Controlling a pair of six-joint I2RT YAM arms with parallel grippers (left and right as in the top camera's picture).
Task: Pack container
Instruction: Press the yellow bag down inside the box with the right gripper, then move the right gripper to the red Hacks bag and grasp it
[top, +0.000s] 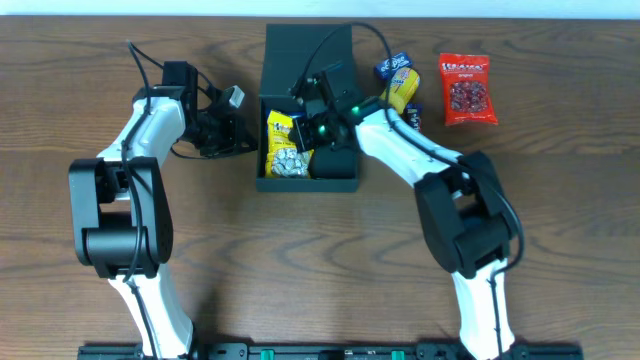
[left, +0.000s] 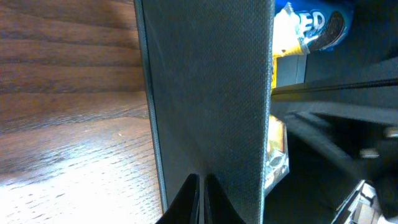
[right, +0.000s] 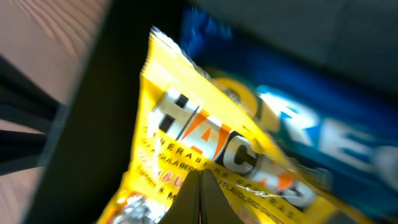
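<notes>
**Packing partly done, four packets still waiting outside**

On the wooden table (top: 560, 200), the two white arms are both working at the one box (top: 308, 184), which is sitting mid-table with its lid flap (top: 300, 55) lying open toward the far edge.

The left gripper (top: 232, 130) is resting against the outside of the box's left wall, its fingers (left: 188, 196) pressed almost together and holding nothing that shows. The right gripper (top: 318, 128) is reaching down inside the box, fingers drawn tight together right at the yellow packet (top: 284, 145). Whether it is actually nipping the wrapper cannot be told from the blurred wrist view.

Counting packets: one yellow packet is lying inside the box. The right wrist view is showing a blue packet (right: 323, 130) just beside it, seemingly also inside. Four are lying outside to the right: one red packet (top: 467, 90), one yellow packet, one blue packet (top: 398, 82), and one small dark blue packet (top: 413, 116).

So the job is looking about a third to half done, with the four loose packets and the lid still to go.
</notes>
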